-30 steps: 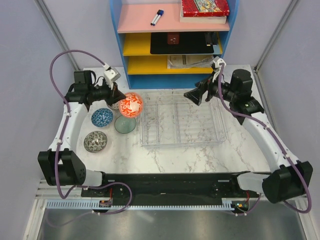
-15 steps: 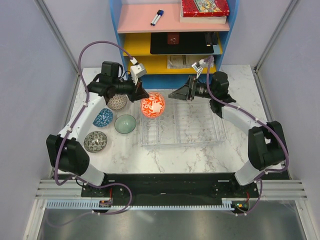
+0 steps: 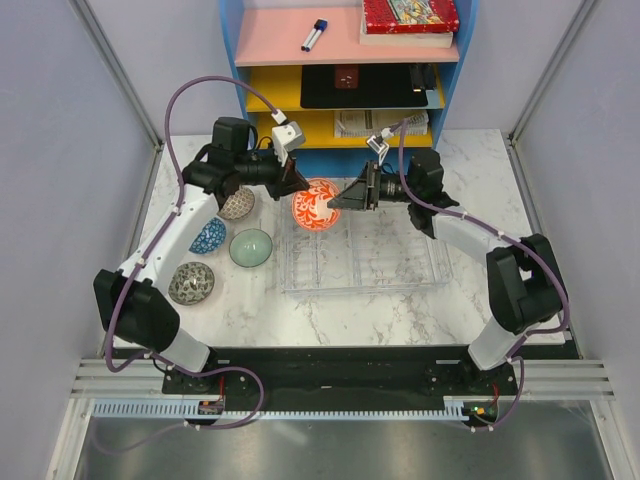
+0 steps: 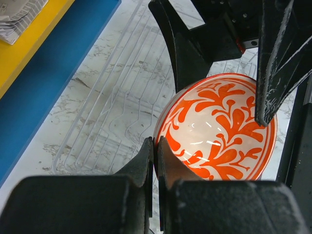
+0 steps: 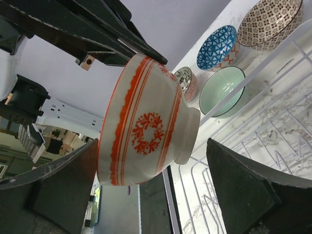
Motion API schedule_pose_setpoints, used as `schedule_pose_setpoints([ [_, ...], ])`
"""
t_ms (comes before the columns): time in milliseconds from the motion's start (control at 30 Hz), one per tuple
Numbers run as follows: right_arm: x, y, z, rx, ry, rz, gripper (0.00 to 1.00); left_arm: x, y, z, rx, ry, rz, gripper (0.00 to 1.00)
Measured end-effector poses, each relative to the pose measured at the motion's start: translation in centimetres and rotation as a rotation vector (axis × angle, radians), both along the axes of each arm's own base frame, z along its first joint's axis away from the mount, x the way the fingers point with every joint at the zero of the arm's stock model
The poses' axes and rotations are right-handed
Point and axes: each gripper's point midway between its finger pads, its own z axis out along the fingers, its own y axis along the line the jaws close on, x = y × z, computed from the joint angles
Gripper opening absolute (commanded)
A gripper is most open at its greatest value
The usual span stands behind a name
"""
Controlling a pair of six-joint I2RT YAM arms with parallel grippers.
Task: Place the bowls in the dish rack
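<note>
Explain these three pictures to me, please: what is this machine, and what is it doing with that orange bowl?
It is two robot arms bolted to a table, each ending in a two-finger gripper. One picture looks down from above; the other two come from small cameras on the wrists. The left gripper pinches the rim of the orange-and-white bowl over the clear dish rack. The right gripper is open, its fingers either side of that bowl. Left of the rack, four more bowls sit on the table.
</note>
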Motion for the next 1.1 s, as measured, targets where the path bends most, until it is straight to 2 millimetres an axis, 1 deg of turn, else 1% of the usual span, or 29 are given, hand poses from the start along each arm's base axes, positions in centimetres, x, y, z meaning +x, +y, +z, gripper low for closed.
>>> schedule_pose_setpoints([
  [133,-0.2,0.4,-0.8,-0.008,0.023,0.019,0.94,-0.1,-0.2,-0.1,0.006,-0.003,0.002,0.02],
  [267,-0.5,0.6,-1.0,-0.007,0.035,0.036,0.9,-0.1,-0.3,0.1,0.007,-0.01,0.003,0.02],
  [367,-0.6,0.7,-0.8,0.004,0.042,0.047,0.85,-0.1,-0.4,0.3,0.008,-0.018,0.003,0.02],
  [533,-0.9,0.8,-0.1,0.036,0.043,0.078,0.82,0.1,-0.5,0.4,0.007,-0.032,0.007,0.02],
  [633,-1.0,0.8,-0.2,0.05,0.053,0.089,0.77,0.0,-0.5,0.5,0.007,-0.034,0.008,0.02],
  [733,-1.1,0.8,-0.3,0.056,0.063,0.095,0.59,-0.1,-0.5,0.4,0.009,-0.034,0.009,0.02],
  [767,-1.1,0.8,-0.4,0.057,0.07,0.094,0.46,-0.2,-0.5,0.5,0.009,-0.036,0.009,0.02],
  [833,-1.2,0.8,-0.3,0.062,0.07,0.097,0.33,-0.2,-0.5,0.5,0.009,-0.038,0.01,0.02],
  [867,-1.1,0.8,-0.3,0.066,0.07,0.097,0.16,-0.2,-0.5,0.6,0.009,-0.04,0.01,0.02],
  [900,-1.1,0.8,-0.3,0.069,0.066,0.097,0.06,-0.2,-0.5,0.6,0.008,-0.042,0.01,0.02],
  [933,-1.2,0.8,-0.4,0.074,0.069,0.098,0.0,-0.2,-0.4,0.5,0.008,-0.042,0.01,0.02],
  [1000,-1.2,0.8,-0.5,0.078,0.081,0.099,0.0,-0.3,-0.4,0.3,0.01,-0.037,0.01,0.02],
  [1033,-1.2,0.8,-0.5,0.08,0.083,0.1,0.0,-0.3,-0.5,0.3,0.01,-0.037,0.009,0.06],
  [1067,-1.2,0.8,-0.6,0.082,0.085,0.1,0.0,-0.3,-0.5,0.3,0.009,-0.038,0.01,0.13],
  [1100,-1.2,0.8,-0.6,0.084,0.084,0.099,0.0,-0.3,-0.5,0.3,0.01,-0.039,0.01,0.31],
])
